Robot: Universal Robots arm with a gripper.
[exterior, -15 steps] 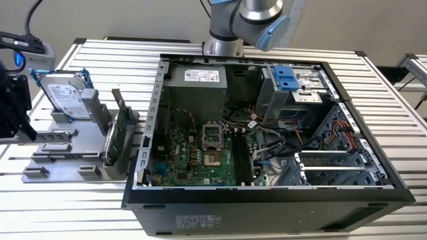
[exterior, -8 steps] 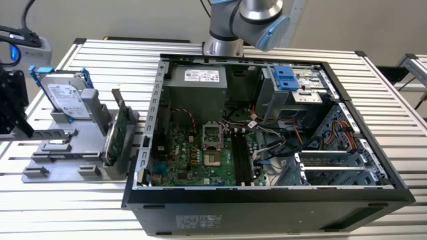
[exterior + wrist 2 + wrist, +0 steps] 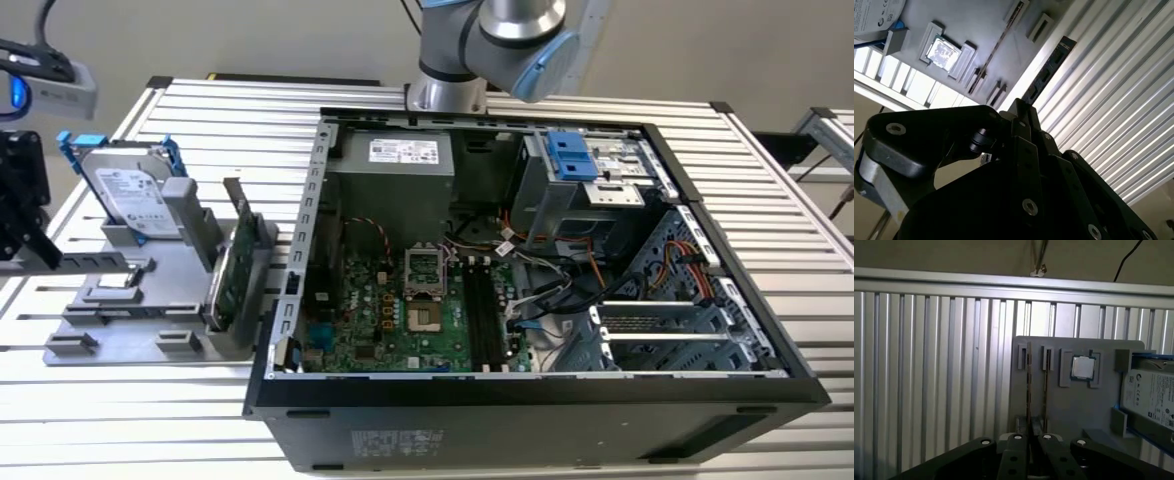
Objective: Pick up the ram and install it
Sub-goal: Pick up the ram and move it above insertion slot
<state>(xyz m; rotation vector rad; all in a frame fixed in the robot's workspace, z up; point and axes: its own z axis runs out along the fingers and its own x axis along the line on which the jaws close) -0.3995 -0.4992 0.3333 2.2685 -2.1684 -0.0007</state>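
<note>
The ram (image 3: 235, 203) is a thin dark stick held on edge in my gripper, near the grey fixture (image 3: 127, 300) with the hard drive and the upright green card (image 3: 230, 275). In the first wrist view the ram (image 3: 1045, 377) and another ram stick (image 3: 1028, 380) appear as two thin edges, one in my gripper and one in the fixture's slots. My gripper (image 3: 19, 215) hangs at the exterior view's far left, apart from the fixture and above the table. Its black fingertips sit close together, with the ram between them, in both wrist views (image 3: 1031, 441) (image 3: 1021, 109). The open computer case (image 3: 287, 300) shows its motherboard memory slots (image 3: 483, 315).
A silver hard drive with blue rails (image 3: 131, 190) leans in the fixture, and a processor chip (image 3: 1083, 367) lies flat on it. The case stands right of the fixture in the exterior view. The ribbed aluminium table (image 3: 120, 420) runs under everything.
</note>
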